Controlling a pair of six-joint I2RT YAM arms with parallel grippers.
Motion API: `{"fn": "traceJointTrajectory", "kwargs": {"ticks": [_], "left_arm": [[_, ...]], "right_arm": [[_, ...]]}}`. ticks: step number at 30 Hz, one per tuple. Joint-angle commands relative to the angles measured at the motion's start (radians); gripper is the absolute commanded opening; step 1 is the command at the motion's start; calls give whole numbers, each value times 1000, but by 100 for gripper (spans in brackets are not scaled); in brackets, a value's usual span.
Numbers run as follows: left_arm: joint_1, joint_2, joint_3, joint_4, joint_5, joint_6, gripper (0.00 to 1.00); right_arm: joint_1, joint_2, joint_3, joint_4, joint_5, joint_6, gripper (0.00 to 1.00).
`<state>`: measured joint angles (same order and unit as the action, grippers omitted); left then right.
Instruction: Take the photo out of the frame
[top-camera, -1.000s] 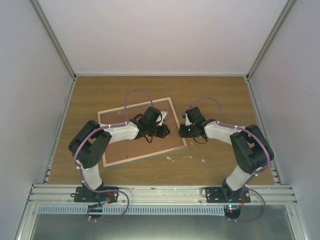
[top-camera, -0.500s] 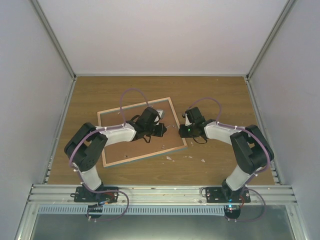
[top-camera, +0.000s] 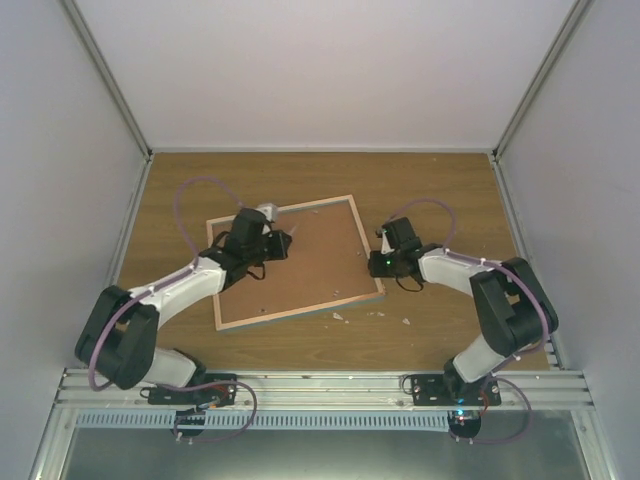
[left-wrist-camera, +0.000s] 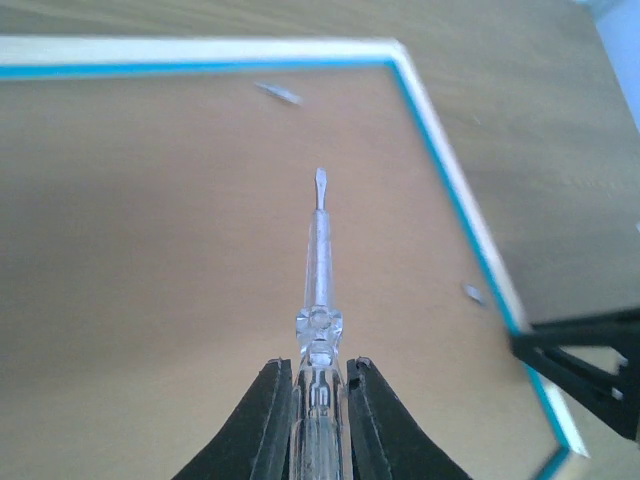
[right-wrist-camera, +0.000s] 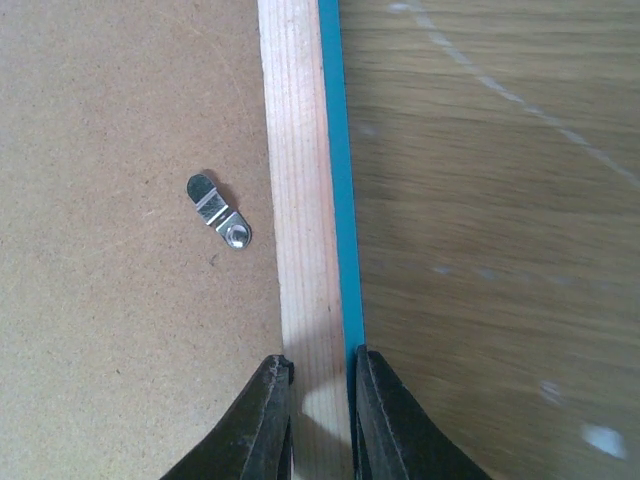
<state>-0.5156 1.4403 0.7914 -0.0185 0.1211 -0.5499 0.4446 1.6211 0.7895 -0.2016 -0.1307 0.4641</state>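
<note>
Right gripper (right-wrist-camera: 322, 375) clamped on rim of the frame (right-wrist-camera: 298, 150), metal clip (right-wrist-camera: 220, 212) just ahead-left of it; left gripper (left-wrist-camera: 318, 375) closed on clear screwdriver (left-wrist-camera: 318, 255), tip apparently over backboard (left-wrist-camera: 150, 260) ahead.

The frame (top-camera: 300, 265) lies back up, its front hidden; pale specks (top-camera: 406, 322) on the tabletop (top-camera: 450, 190) are too small to tell.

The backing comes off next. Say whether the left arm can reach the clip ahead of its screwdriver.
Probably yes: the screwdriver in the left fingers points nearly at that clip, with only bare backboard between.
</note>
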Motion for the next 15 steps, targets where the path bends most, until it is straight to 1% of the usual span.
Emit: {"fn": "traceJointTrajectory", "kwargs": {"ticks": [1,4,7,12,15], "left_arm": [[113,-136,-79,-6,-76,-57,0],[199,-207,-116,-36,-87,-80,0],[280,-242,-128,-86,-88,-102,0],[421,-262,-155,-118,-85,-135,0],[490,-247,-180,-96,-81,-159,0]], "right_arm": [[-83,-63,-76,-8,58,27,1],[-135,-106,-123,8,56,44,1],[-178,-158,-176,37,49,61,1],[-228,-213,-248,78,29,72,1],[-240,-239,-291,111,-8,72,5]]}}
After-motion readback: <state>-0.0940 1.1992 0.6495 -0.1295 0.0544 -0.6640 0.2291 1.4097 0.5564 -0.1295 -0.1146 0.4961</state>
